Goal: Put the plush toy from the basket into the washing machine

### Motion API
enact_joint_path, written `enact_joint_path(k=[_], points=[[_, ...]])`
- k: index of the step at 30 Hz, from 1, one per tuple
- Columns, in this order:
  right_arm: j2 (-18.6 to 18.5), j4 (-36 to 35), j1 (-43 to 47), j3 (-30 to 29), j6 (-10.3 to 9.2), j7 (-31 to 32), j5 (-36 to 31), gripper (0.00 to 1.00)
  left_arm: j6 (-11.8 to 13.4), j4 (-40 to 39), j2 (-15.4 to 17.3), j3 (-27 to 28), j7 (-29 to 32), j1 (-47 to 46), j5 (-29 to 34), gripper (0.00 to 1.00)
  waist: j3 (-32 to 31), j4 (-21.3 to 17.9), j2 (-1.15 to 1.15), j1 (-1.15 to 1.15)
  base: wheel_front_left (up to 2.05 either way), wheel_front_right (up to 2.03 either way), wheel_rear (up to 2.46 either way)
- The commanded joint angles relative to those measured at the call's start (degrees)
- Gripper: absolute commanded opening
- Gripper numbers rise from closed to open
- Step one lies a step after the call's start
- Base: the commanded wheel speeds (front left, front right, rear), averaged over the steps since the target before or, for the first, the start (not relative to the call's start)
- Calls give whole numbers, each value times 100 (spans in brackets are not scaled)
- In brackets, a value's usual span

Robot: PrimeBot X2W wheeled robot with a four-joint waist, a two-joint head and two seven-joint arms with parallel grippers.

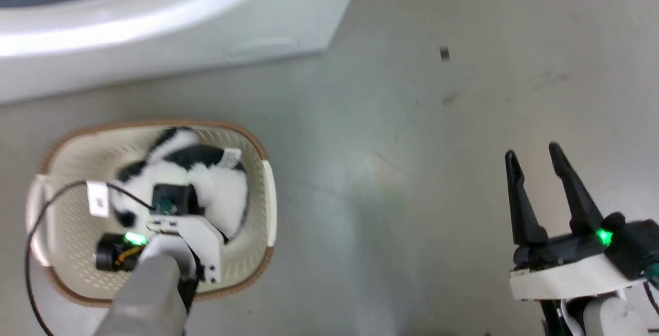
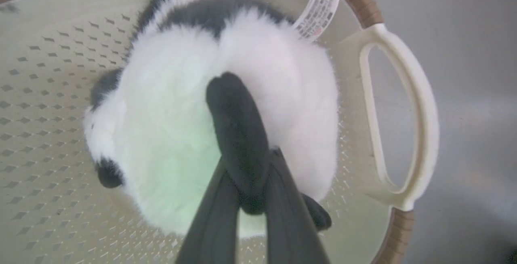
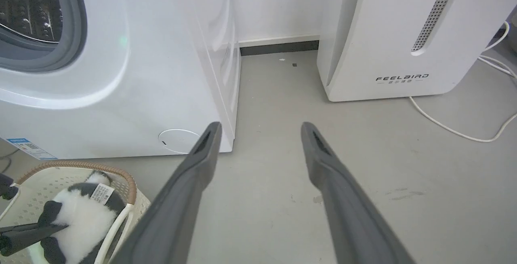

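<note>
A: Lighting?
B: Bright, diffuse; a glare band crosses the washing machine [image 1: 103, 32]; green glow tints the plush toy [image 2: 173, 163].
A: Sharpness?
B: Head view soft; right wrist view bows at edges.

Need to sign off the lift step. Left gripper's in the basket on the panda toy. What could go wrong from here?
1. The left gripper seems shut on just a black limb of the plush toy, so the body may swing or slip free during the lift.
2. In the head view the arm's black cable loops across the basket rim and could snag it.
</note>
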Motion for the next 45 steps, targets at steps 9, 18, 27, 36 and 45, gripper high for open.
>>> enact_joint_path(k=[9,18,27,36,45], points=[[-3,160,417,-84,-5,-25,-217,100,-70,-1415,-141,212,-116,1062,-136,0,-1540,566,0,0,0,0,0],[-3,187,647,-124,-5,-25,-316,100,-40,-3387,-227,563,-117,2151,8,0,-2103,799,0,0,0,0,0],[-3,156,728,-58,-5,-25,-307,100,-78,-5381,-218,1078,-118,2586,259,0,-2162,756,0,0,0,0,0],[-3,-44,438,3,-5,-25,-217,100,-248,-6737,80,1692,-118,1659,349,0,-1337,339,0,0,0,0,0],[-3,-263,144,87,-5,-25,-41,100,-355,-6172,837,1865,297,-447,339,0,-236,-102,0,0,0,0,0]])
